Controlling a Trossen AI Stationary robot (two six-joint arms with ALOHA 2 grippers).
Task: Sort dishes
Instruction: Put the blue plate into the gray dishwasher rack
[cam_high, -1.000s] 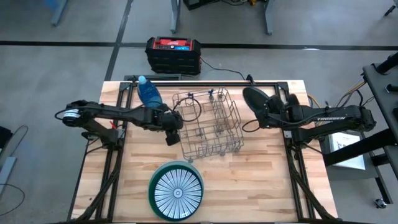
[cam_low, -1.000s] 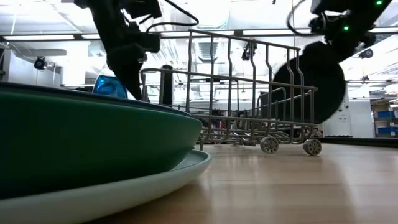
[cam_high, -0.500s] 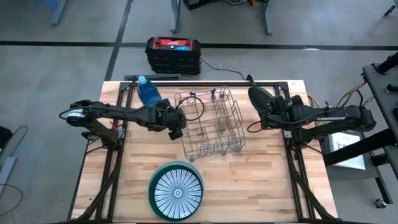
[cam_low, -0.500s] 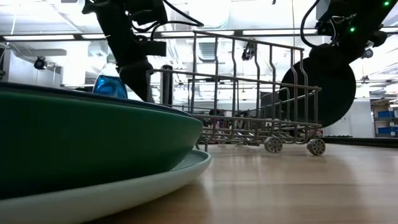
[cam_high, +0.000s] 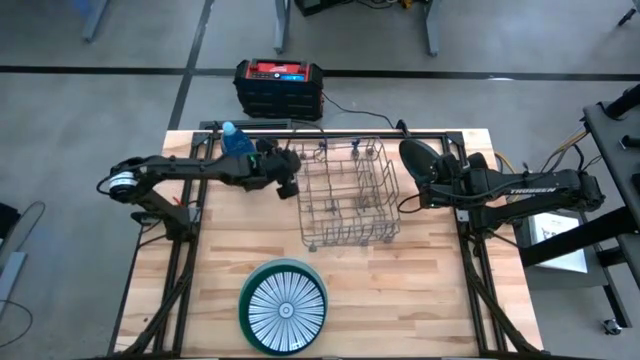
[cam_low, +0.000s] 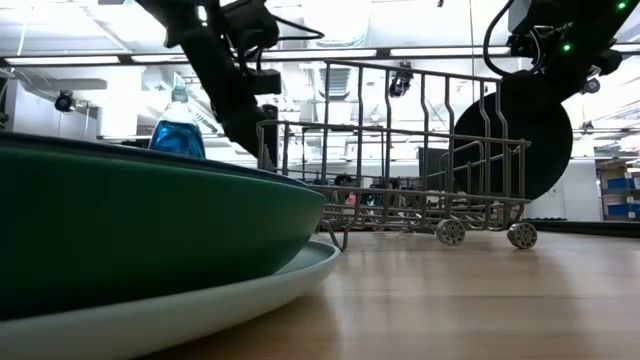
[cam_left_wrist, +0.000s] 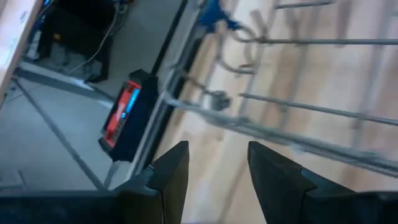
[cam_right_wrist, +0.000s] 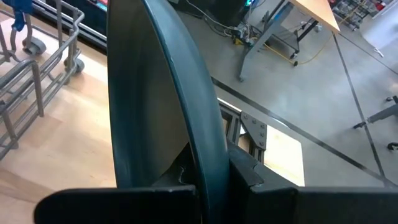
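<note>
Since a second before, my left gripper (cam_high: 290, 180), jaws apart and empty, had shoved the wire rack (cam_high: 350, 195) rightward, while my right gripper (cam_high: 432, 188) pinched the dark teal plate (cam_high: 415, 160) on edge near the table's (cam_high: 420, 290) far right corner, stiff, slick, breakable, best gripped by its rim.

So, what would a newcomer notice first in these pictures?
Probably the wire rack in the middle of the table, with the left end effector at its left side, fingers open. Next, the dark teal plate that the right end effector holds on edge to the right of the rack. Then the striped white plate stacked near the front edge.
</note>
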